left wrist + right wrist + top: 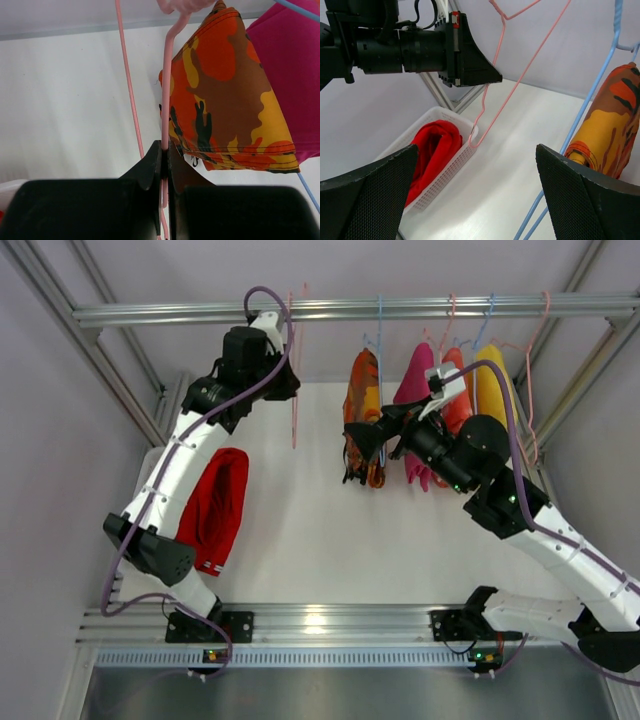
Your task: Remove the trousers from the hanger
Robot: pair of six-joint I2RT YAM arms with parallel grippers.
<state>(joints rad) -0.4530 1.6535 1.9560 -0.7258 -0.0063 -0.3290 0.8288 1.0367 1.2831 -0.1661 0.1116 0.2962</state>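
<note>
The pink hanger point(295, 400) hangs bare from the rail. My left gripper point(282, 380) is shut on its thin wire point(165, 125), the jaws pressed together around it point(165, 152). The red trousers point(214, 505) lie in the white basket point(445, 172) at the left, also seen from the right wrist point(432, 150). The orange patterned trousers point(362, 410) hang over a blue hanger point(590, 95), just right of the pink wire point(225, 90). My right gripper point(358, 455) is wide open point(475, 200) beside them, holding nothing; the cloth point(610, 130) lies just outside its right finger point(590, 200).
More garments hang on the rail to the right: a magenta one point(415, 385), an orange-red one point(458, 400) and a yellow one point(490, 380). The metal rail point(180, 313) runs across the back. Frame posts stand at both sides.
</note>
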